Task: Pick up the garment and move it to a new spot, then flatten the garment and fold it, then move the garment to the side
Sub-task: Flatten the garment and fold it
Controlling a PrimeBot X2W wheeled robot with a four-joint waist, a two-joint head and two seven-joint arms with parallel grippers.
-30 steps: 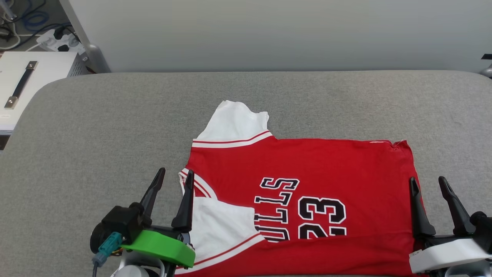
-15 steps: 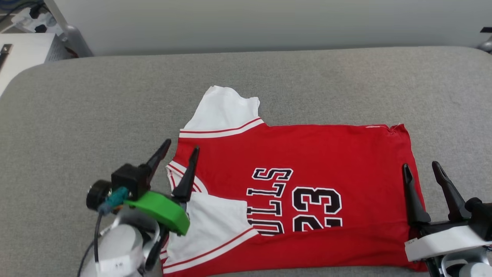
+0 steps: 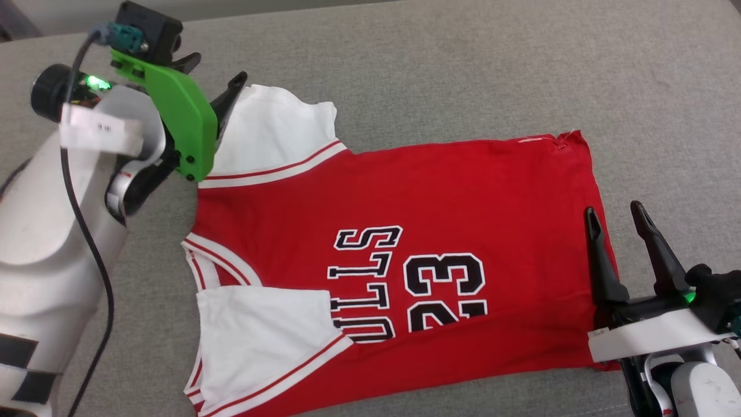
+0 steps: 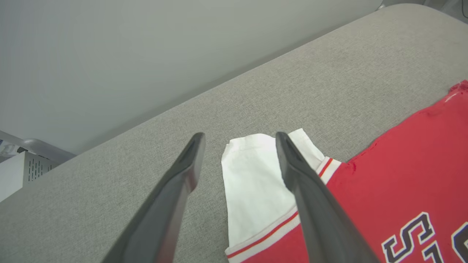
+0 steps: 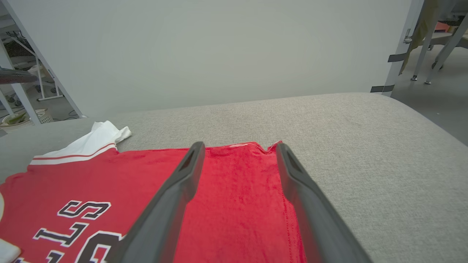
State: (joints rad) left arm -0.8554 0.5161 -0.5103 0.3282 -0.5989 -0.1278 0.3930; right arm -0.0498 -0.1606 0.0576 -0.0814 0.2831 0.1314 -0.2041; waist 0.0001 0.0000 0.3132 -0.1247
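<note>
Grey table (image 3: 463,69) is being covered by the garment (image 3: 463,191), partly folded. Limp, light cloth is being expected, edges favoured for pinching: its far sleeve (image 4: 252,182) is being framed by the wide-open left gripper (image 4: 239,135), its hem (image 3: 583,174) by the open right gripper (image 3: 612,208).

Red jersey (image 3: 463,191) with white sleeves, partly folded, black "23"

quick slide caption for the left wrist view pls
Open left gripper pointing at the white sleeve of the jersey, which lies partly folded on a grey surface.
</note>
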